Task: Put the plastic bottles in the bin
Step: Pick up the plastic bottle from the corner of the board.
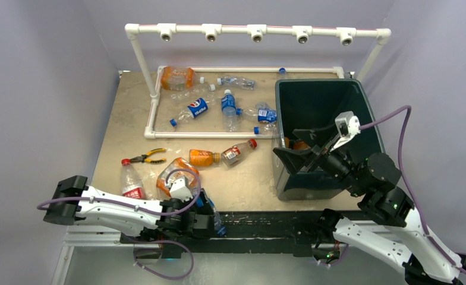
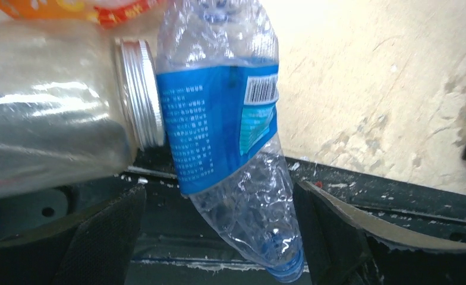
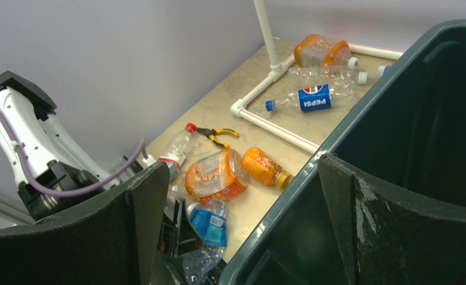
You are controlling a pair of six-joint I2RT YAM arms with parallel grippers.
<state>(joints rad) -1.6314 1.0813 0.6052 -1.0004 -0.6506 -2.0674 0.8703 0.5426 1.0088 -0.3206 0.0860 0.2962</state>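
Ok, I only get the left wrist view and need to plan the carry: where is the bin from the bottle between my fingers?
Observer: The bin stands on the right side of the table. That is well across from the left hand, which is open around the blue-label bottle at the near edge.
Operator: Is the other arm in my way there?
Observer: The right hand hovers open and empty over the bin's near left corner.
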